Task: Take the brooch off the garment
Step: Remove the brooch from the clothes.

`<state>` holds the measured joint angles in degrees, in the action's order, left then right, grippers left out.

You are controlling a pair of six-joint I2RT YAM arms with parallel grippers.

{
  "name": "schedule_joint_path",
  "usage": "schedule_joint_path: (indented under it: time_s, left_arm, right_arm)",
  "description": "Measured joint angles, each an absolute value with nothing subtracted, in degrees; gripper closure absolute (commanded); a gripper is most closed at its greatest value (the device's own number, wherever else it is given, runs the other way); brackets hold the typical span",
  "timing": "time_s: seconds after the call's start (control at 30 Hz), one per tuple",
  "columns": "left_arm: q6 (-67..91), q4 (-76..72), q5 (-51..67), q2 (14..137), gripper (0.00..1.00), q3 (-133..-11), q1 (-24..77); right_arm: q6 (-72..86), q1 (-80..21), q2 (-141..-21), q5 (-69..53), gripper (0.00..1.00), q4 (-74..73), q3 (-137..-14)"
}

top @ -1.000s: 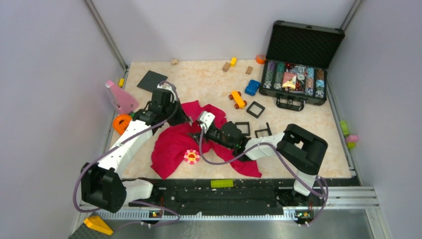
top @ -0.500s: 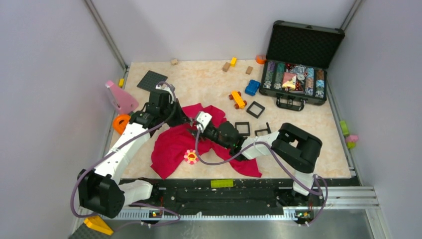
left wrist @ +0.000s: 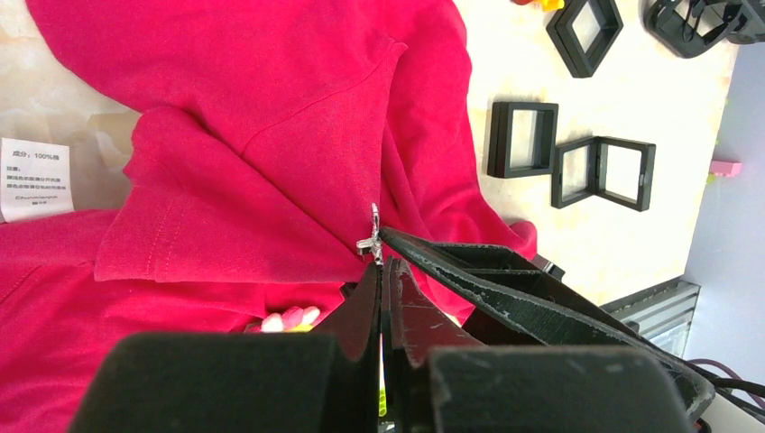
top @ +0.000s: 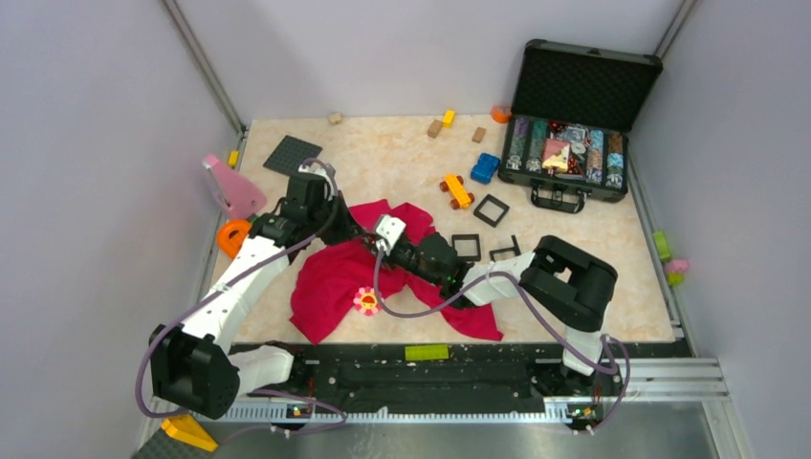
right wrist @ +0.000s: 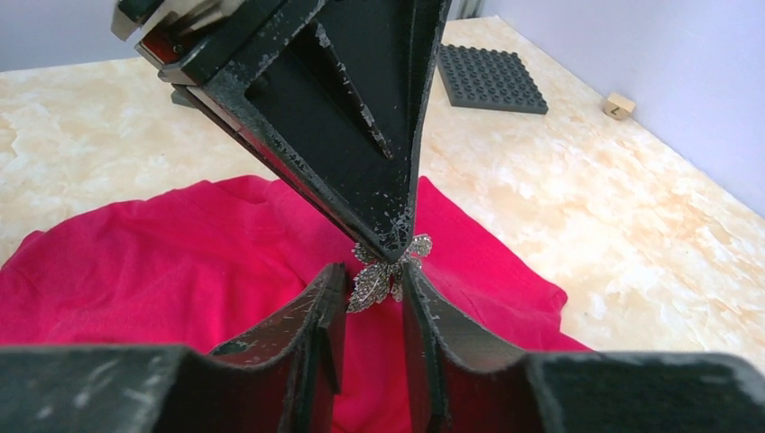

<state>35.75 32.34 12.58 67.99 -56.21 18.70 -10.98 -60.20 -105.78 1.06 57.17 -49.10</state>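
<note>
Jaws of our left gripper (right wrist: 398, 240) pinch the silver brooch (right wrist: 383, 275); its leaves point lengthwise between our right gripper's (right wrist: 373, 271) narrowly spread jaws.

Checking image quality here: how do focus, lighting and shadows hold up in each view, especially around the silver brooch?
Right wrist: silver brooch sharp, right gripper soft near the lens. Left wrist: garment crisp, left gripper a dark blur at its near end. Top external: even light, soft shadows, sharp, but that brooch is too small to make out.

We find 3 black square frames (top: 466, 247) right of the red cloth garment (top: 327, 282), the open black case (top: 583, 86) behind them.
</note>
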Motion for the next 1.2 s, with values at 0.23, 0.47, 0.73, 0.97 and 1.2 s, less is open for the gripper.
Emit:
schedule_joint_path:
  time_s: [0.23, 0.47, 0.73, 0.97, 1.2]
  left_arm:
    - [36.16, 31.81, 12.95, 67.99, 0.49, -55.37, 18.98]
    - [35.81, 30.11, 15.33, 67.81, 0.22, -55.31, 19.94]
    - [33.01, 29.8, 13.89, 61.58, 0.15, -55.31, 17.41]
    - [31.55, 21.41, 16.29, 52.25, 0.16, -45.52, 16.05]
    - [31.57, 12.03, 19.92, 49.21, 0.21, -33.45, 16.05]
  right_arm:
    - [-11.09, -60.23, -106.69, 0.03, 1.0, 56.27, -49.65]
    - [-10.68, -60.23, -107.46, 0.23, 1.0, 55.7, -50.0]
    - [-6.17, -59.2, -106.85, -2.04, 1.0, 55.64, -48.36]
    - [1.98, -53.95, -101.56, -11.79, 1.0, 55.07, -42.65]
    - [3.95, -52.31, -94.63, -15.84, 1.0, 53.93, -41.63]
